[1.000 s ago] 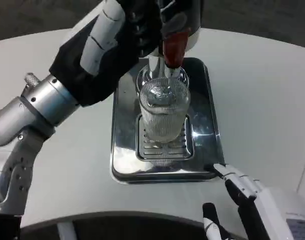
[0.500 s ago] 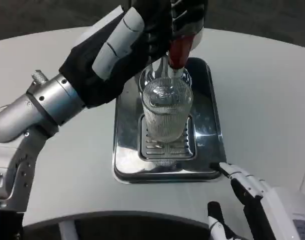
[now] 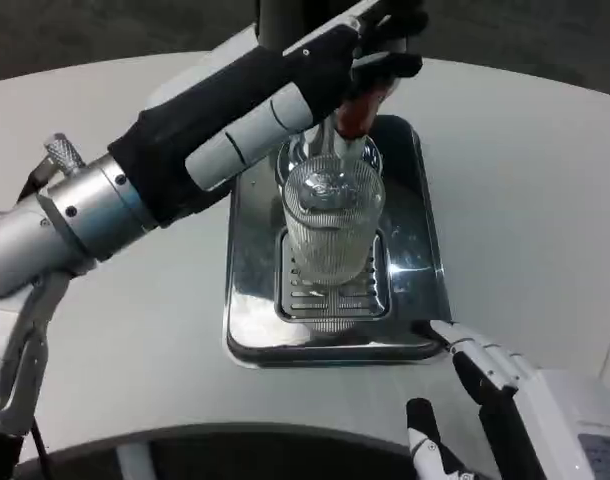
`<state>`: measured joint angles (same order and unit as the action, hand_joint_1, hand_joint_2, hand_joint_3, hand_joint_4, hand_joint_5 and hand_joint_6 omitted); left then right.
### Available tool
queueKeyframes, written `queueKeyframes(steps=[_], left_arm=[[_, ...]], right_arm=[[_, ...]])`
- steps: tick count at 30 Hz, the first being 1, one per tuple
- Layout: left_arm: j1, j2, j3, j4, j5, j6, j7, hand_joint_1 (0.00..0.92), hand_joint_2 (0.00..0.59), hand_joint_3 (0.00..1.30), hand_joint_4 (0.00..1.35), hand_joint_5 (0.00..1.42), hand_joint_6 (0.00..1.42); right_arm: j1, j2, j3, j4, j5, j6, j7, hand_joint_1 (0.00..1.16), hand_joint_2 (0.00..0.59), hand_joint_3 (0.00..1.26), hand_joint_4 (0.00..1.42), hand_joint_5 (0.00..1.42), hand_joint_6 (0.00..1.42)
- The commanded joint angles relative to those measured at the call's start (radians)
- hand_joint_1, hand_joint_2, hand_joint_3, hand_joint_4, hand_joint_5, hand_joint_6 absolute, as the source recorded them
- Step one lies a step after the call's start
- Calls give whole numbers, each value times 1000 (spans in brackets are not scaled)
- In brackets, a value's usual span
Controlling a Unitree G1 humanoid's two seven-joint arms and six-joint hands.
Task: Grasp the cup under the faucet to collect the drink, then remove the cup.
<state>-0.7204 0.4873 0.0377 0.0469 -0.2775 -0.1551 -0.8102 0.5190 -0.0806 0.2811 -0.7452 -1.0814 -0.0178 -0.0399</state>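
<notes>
Head view: ribbed clear glass cup (image 3: 331, 228) stands on the steel drip tray (image 3: 253, 250), mid-frame, under the red-handled faucet (image 3: 357, 112). Left hand (image 3: 340, 55) presses the handle, upper centre; its grip cannot be told. Right hand (image 3: 505, 400), fingers apart, waits lower right. Steady pressure suits filling.

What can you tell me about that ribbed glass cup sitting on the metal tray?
The cup is clear, ribbed glass, tall and upright. It stands on the slotted grille of the shiny metal drip tray, directly beneath the red-handled faucet. Neither hand touches it: the left hand is up at the faucet handle, the right hand waits near the tray's front corner. Its fill level is unclear.
</notes>
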Motion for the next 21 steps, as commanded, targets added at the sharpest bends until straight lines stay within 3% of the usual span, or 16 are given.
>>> queueKeyframes(steps=[1,5,12,21], left_arm=[[25,41,-33,-22,69,-113,-46,0,117,0,0,91,64],[36,58,-45,-19,83,-170,-54,0,116,0,0,93,59],[47,79,-55,-24,117,-239,-46,0,114,0,0,95,56],[56,95,-65,-39,148,-282,-26,0,104,0,0,95,56]], right_arm=[[-13,-15,7,10,-29,-3,13,378,540,201,155,190,274],[-32,-26,18,16,-65,-3,29,373,527,171,123,153,244],[-52,-21,30,26,-100,9,46,447,380,106,87,89,162],[-97,22,37,49,-91,65,85,443,313,28,25,40,146]])
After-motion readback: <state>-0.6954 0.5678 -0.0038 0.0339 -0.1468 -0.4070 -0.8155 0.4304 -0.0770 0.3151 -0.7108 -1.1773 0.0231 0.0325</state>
